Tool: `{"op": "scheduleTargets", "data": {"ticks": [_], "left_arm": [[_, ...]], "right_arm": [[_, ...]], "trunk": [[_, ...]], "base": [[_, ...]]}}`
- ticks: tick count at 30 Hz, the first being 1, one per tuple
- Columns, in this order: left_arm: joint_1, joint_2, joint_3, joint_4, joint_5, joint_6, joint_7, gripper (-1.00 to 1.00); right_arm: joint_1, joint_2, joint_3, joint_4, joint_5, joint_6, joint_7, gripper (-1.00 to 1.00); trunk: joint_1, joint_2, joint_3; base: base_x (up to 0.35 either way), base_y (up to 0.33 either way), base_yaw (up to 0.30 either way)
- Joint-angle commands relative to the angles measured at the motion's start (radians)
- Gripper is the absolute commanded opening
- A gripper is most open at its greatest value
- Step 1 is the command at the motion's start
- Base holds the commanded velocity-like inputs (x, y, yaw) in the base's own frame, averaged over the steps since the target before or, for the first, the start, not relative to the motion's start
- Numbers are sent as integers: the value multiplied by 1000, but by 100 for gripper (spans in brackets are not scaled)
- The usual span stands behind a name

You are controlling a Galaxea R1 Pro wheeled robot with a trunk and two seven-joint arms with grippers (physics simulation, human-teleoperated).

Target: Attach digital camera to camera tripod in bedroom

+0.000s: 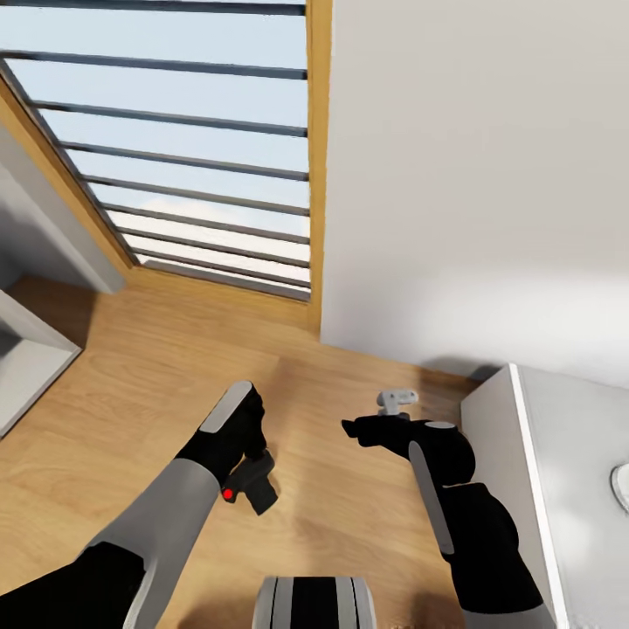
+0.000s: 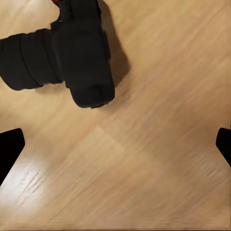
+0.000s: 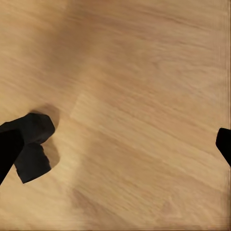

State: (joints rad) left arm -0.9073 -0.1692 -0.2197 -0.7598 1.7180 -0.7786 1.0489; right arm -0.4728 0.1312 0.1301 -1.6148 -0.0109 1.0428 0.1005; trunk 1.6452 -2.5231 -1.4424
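The digital camera is small, black and boxy, with a red button showing. It lies on the light wood floor just under my left gripper. In the left wrist view the digital camera lies lens sideways with its shadow on the planks. It sits off to one side of the left gripper, whose fingertips stand wide apart around bare floor. My right gripper hovers over the floor to the camera's right, and the right wrist view shows this gripper open. The camera tripod is on the floor just beyond my right gripper.
A tall wood-framed window and a light grey wall stand ahead. A white cabinet is close on the right, beside my right arm. White furniture stands at the left. A dark shape near the right gripper's finger cannot be identified.
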Motion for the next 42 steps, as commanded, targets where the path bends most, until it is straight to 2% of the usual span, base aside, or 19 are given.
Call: {"op": "scheduleTargets", "data": {"ticks": [1, 7, 17, 18, 21, 26, 27, 33, 37, 42], "left_arm": [[-3, 2, -6, -1, 0, -1, 8, 100], [-33, 6, -16, -1, 3, -1, 18, 100], [-49, 9, -10, 0, 4, -3, 33, 100], [-58, 11, 13, 4, 4, -7, 55, 100], [-61, 11, 28, 8, 3, -10, 64, 100], [-64, 12, 82, 22, -25, -44, 106, 100], [-64, 12, 82, 22, -25, -44, 106, 100], [-74, 11, 153, 64, -60, -77, 128, 100], [-98, 9, 172, 96, -71, -85, 133, 100], [-125, 4, 183, 125, -76, -90, 137, 100]], "right_arm": [[0, 0, 0, -1, 0, 4, 2, 100], [4, 1, 6, -1, 0, 4, 2, 100], [6, 0, 18, -1, 0, 4, 2, 100], [7, 1, 22, -1, 0, 4, 2, 100], [8, 1, 22, -1, 0, 4, 2, 100], [10, 1, 26, -1, 0, 4, 2, 100], [10, 1, 26, -1, 0, 4, 2, 100], [11, 1, 27, -1, 0, 4, 2, 100], [11, 1, 27, -1, 0, 4, 2, 100], [11, 1, 27, -1, 0, 4, 1, 100]], "trunk": [[0, 0, -1], [0, 0, -1], [0, 0, -1], [0, 0, -1], [0, 0, -1], [0, 0, -1], [0, 0, -1], [0, 0, -1], [0, 0, -1], [2, -1, -20]], "base": [[0, 0, -244], [0, 0, -175], [0, 0, -50], [0, 0, -7], [0, 0, -5], [0, 0, -2], [0, 0, -1], [0, 0, 0], [0, 0, 0], [0, 0, 0]]}}
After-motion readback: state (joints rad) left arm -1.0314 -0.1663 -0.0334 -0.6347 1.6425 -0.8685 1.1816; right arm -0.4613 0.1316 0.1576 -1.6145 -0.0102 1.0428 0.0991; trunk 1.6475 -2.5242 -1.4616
